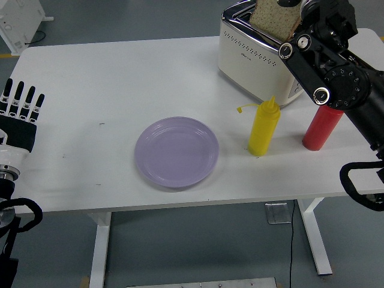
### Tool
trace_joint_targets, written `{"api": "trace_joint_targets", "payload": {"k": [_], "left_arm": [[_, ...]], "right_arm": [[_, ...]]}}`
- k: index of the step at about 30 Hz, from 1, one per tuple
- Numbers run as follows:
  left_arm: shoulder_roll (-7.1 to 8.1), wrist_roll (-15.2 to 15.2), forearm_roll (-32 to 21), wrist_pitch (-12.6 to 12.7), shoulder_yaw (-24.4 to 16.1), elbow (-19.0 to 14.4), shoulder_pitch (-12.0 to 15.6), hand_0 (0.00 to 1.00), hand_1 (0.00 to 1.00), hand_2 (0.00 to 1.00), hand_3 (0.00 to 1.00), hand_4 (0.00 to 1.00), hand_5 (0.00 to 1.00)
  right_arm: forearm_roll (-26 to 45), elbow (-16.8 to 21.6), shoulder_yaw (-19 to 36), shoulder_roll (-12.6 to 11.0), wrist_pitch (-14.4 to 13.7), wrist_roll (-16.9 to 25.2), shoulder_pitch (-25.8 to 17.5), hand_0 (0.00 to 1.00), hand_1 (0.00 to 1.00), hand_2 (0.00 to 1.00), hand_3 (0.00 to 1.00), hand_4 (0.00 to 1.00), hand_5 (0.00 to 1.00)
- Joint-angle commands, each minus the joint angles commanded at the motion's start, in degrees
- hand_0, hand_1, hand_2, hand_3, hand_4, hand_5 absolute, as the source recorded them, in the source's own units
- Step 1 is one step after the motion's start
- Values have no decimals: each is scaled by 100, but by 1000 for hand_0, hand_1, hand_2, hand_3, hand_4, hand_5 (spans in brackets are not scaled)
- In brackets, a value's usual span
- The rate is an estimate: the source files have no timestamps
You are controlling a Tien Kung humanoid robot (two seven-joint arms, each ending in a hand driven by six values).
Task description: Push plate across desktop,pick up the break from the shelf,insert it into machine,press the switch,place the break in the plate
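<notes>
Head view: my left hand [19, 117] hovers above the table's left edge, fingers straight, holding nothing. Purple plate [176, 152] sits centre. Far right, my right hand [312, 15] grips the bread slice [275, 18] over the toaster [257, 57] slot.

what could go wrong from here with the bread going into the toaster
1. The bread slice sits tilted over the toaster slot, so it might catch on the slot edge and jam rather than drop in.
2. The right hand is mostly cut off at the picture's top, so its hold on the slice cannot be checked; a slip is possible.
3. The right arm passes just above the red bottle and close to the yellow bottle; lowering or withdrawing could topple one.
</notes>
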Motion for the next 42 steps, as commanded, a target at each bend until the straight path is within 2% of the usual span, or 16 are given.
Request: {"api": "trace_joint_targets", "payload": {"k": [4, 5, 10, 11, 16, 20, 22, 23, 28, 29, 30, 34, 35, 40, 41, 42], "left_arm": [[-1, -2, -2, 2, 6, 3, 3, 864, 819, 879, 778, 717, 998], [-1, -2, -3, 2, 7, 4, 4, 864, 819, 879, 778, 716, 998], [4, -6, -5, 2, 6, 7, 3, 864, 819, 879, 778, 716, 998], [5, -6, -6, 2, 6, 7, 2, 864, 820, 879, 778, 716, 998], [10, -9, -6, 0, -5, 3, -2, 864, 820, 879, 778, 716, 998], [13, -10, -6, -1, -12, 0, -3, 864, 819, 879, 778, 717, 998], [14, -10, -7, -1, -14, -2, -5, 864, 819, 879, 778, 717, 998], [15, -10, -7, -1, -15, -4, -6, 864, 819, 879, 777, 717, 998], [23, -8, 3, -1, -34, -17, -3, 864, 819, 879, 777, 717, 998], [25, -7, 6, 0, -42, -19, 1, 864, 819, 878, 777, 716, 998], [27, -7, 7, 1, -47, -20, 4, 864, 819, 878, 777, 716, 998], [33, -6, 13, 2, -61, -26, 14, 864, 819, 878, 777, 716, 998], [34, -5, 14, 3, -65, -27, 16, 864, 819, 878, 777, 717, 998], [34, -5, 19, 3, -85, -33, 35, 864, 819, 878, 777, 717, 998], [34, -5, 20, 3, -88, -33, 39, 864, 819, 877, 777, 717, 998], [33, -4, 21, 2, -85, -34, 38, 864, 819, 877, 777, 717, 998]], "right_arm": [[-17, -18, 8, 3, 56, 55, -10, 633, 689, 823, 724, 626, 135], [-16, -17, 15, 2, 75, 74, -9, 787, 813, 986, 950, 729, 206], [-1, -2, 53, -12, 96, 139, 3, 787, 813, 986, 950, 729, 206], [3, 0, 57, -15, 95, 145, 5, 857, 864, 998, 998, 759, 240], [51, 29, 88, -47, 70, 185, 7, 857, 864, 998, 998, 759, 240], [44, 98, 104, -99, -26, 218, -9, 864, 870, 998, 998, 780, 262], [12, 184, 93, -168, -196, 194, -31, 864, 870, 998, 998, 780, 262], [2, 228, 86, -208, -271, 189, -45, 760, 787, 966, 946, 747, 279], [193, 638, -9, -668, -839, 323, -225, 760, 787, 966, 946, 747, 279], [295, 747, -35, -790, -904, 382, -282, 482, 548, 825, 852, 628, 338], [363, 826, -53, -892, -937, 427, -324, 482, 548, 825, 852, 628, 338], [631, 1120, -119, -1286, -899, 651, -498, 482, 548, 825, 852, 628, 338], [692, 1200, -137, -1384, -861, 702, -549, 408, 469, 831, 878, 629, 394], [992, 1551, -235, -1878, -721, 922, -809, 408, 469, 831, 878, 629, 394], [1046, 1587, -252, -1934, -735, 956, -843, 408, 481, 842, 998, 643, 426], [1097, 1609, -263, -1967, -772, 986, -872, 408, 481, 842, 998, 643, 426]]}}
